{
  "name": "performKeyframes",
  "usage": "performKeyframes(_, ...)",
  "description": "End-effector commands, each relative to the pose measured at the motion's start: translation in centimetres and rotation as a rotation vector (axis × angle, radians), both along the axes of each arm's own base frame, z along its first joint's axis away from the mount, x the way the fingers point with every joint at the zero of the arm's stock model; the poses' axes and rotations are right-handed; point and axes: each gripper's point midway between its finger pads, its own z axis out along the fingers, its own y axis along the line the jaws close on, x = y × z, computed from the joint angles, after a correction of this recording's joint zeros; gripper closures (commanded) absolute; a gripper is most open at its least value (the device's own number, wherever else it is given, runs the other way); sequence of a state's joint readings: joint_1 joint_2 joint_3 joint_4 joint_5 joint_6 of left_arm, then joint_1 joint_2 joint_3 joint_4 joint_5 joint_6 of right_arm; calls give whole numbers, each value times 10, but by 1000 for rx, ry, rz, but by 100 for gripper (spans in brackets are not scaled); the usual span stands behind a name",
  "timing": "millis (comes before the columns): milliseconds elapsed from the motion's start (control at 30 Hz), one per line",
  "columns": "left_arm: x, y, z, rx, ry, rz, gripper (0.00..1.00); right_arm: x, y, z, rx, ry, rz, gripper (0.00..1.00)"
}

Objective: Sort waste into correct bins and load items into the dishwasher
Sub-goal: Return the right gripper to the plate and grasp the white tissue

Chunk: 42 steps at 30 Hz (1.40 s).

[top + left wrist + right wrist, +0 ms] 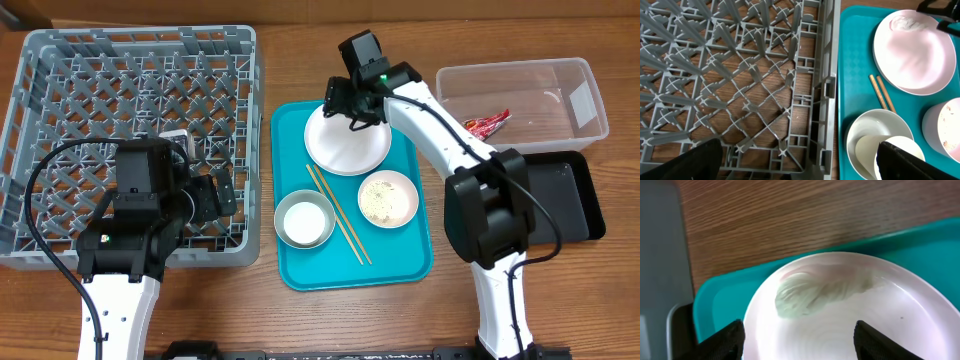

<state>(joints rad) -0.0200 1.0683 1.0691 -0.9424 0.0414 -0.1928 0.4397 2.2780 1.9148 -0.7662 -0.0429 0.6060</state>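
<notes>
1. White plate on teal tray, directly beneath right gripper; jaws wide, holding nothing.
2. Left gripper: jaws wide, empty, dish rack beneath.
3. Step, as judged: plate pickup. Next move calls for descending and pinching the rim.

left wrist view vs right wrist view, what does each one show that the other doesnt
Left wrist only: the dish rack with its pegs, the chopsticks, the grey bowl and part of the pinkish bowl holding grains.
Right wrist only: a wide bare strip of wooden table beyond the teal tray.
Both: the white plate with its pale smear, on the teal tray, and the right gripper's jaws standing apart over the plate.
</notes>
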Motion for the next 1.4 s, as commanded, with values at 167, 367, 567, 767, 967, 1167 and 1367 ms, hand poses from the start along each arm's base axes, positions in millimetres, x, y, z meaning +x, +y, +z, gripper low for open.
performKeyframes(167,4,-4,9,-18,-24,-3,0,17,-3,-13,39,-3,-161,29)
performKeyframes(367,4,-4,9,-18,-24,-3,0,17,-5,-34,30,23,-196,30)
performKeyframes(567,5,-4,9,-17,-25,-3,0,16,-6,-44,19,39,-196,39)
performKeyframes(767,5,-4,9,-18,-25,-3,0,-2,-14,-54,-25,113,-197,67)
performKeyframes(967,5,-4,9,-17,-25,-3,0,-30,-31,-52,-79,228,-188,96)
performKeyframes(1167,5,-4,9,-18,-25,-3,0,-42,-52,7,-108,191,-102,96)
performKeyframes(1367,4,-4,9,-17,-24,-3,0,-52,-91,115,-126,4,21,96)
